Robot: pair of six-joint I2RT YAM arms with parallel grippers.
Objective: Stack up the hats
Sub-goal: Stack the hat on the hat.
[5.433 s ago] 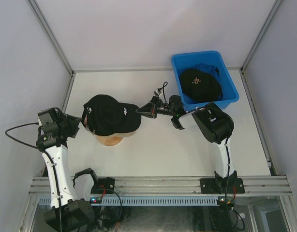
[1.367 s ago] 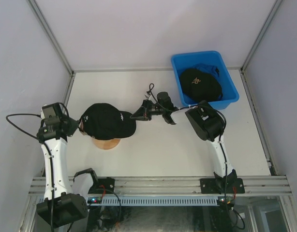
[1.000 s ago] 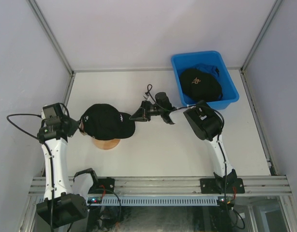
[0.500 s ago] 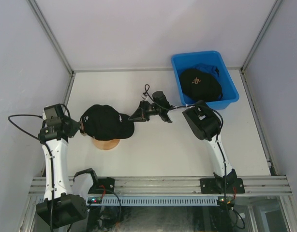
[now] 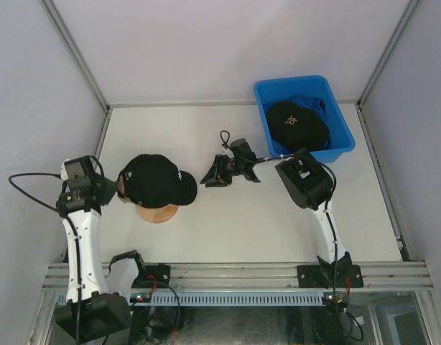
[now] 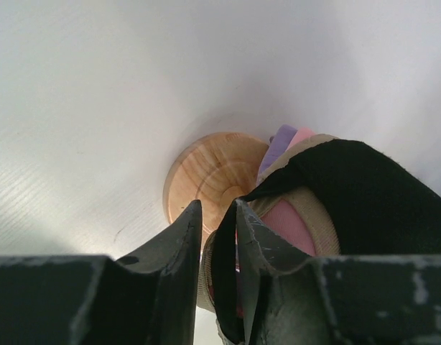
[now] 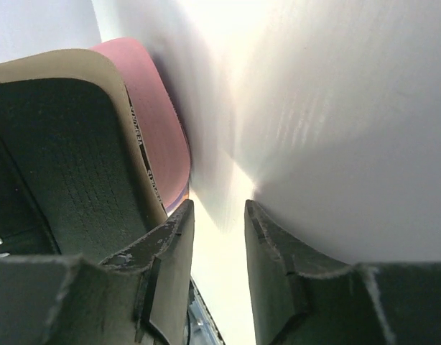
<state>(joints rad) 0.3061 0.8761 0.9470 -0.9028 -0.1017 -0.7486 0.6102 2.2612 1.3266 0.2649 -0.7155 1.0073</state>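
Top external view: the hats (image 5: 154, 180) sit stacked at middle left. Left pincer (image 6: 217, 210) is a bit apart around the edge of the black hat (image 6: 350, 194). Right pincer (image 7: 218, 210) is apart and empty. Pull both away slowly.

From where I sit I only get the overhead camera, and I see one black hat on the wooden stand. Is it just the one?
Observer: No. The left wrist camera looks under the black hat and shows a tan hat, a pink hat and a lavender hat nested beneath.
Operator: Is the right claw holding the brim?
Observer: No. Its own camera shows the right gripper with nothing in it, jaws apart, the table visible between them, the stacked brims beside it.
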